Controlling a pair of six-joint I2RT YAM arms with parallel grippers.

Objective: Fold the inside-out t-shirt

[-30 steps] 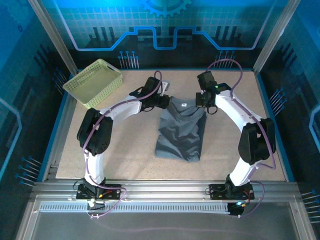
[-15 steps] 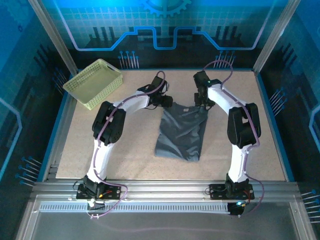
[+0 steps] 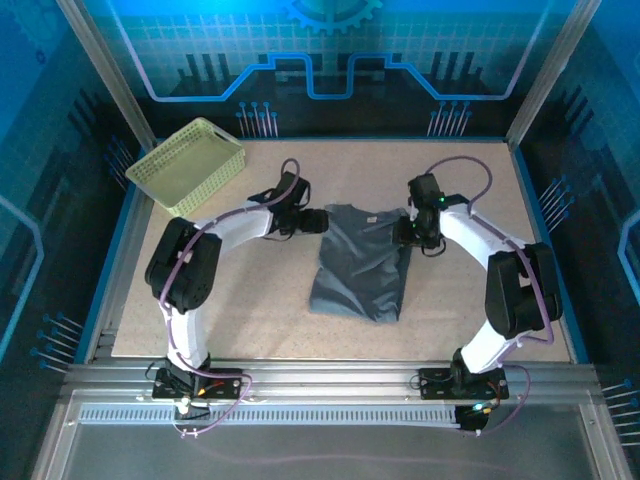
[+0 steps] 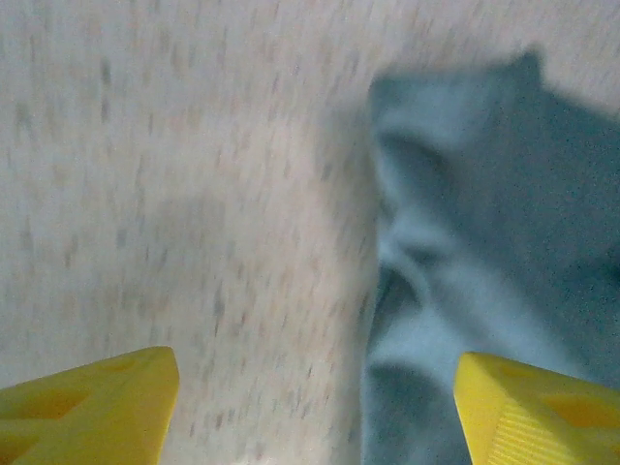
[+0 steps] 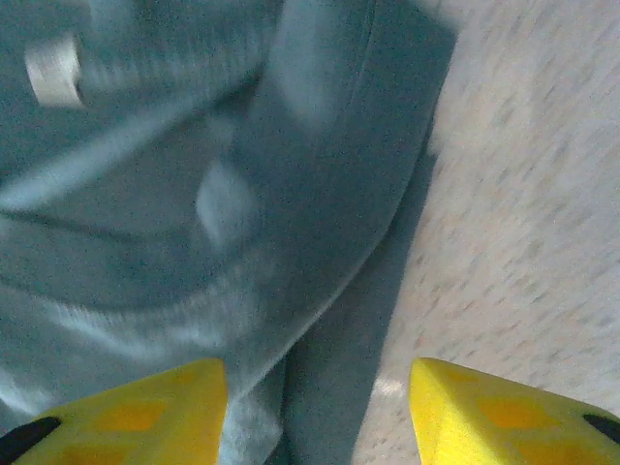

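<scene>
The worktop [image 3: 250, 310] carries a part-folded t-shirt [image 3: 360, 265]. The left end effector [image 3: 318, 222] at ten o'clock and the right end effector [image 3: 415, 232] at two both gape empty. Next, probably grip an edge.

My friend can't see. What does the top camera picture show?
A dark grey t-shirt lies folded narrow in the middle of a speckled table. Two white robot arms curve in from the near edge, the left gripper and right gripper at the shirt's far corners. A yellow-green basket sits at the far left.
</scene>
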